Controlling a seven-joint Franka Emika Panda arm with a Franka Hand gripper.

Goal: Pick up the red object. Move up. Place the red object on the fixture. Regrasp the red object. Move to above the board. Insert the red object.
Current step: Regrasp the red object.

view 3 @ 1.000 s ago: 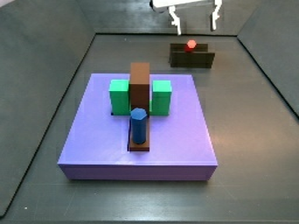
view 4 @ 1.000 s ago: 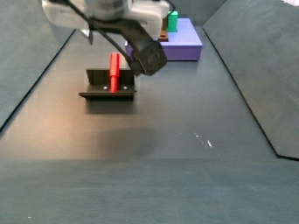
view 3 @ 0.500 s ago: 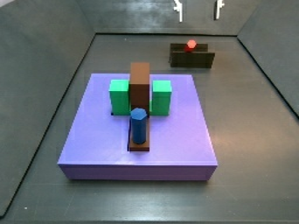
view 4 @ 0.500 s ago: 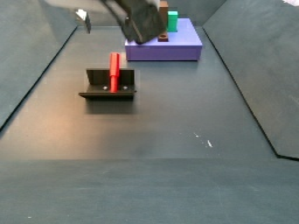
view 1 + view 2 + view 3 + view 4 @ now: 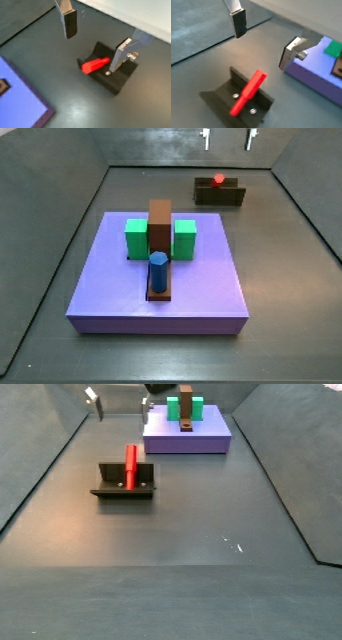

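The red object is a thin red stick lying in the fixture, with one end sticking out past the wall. It also shows in both wrist views and the side view, on the dark fixture. My gripper is open and empty, high above the fixture, with only its fingertips in the side views. In both wrist views the jaws stand wide apart with nothing between them. The purple board lies apart from the fixture.
The board carries two green blocks, a long brown bar and a blue peg. Its edge shows in both wrist views. Dark sloping walls ring the floor.
My gripper has risen straight up from above the fixture, open throughout, until only its fingertips show. The red object has stayed in the fixture.
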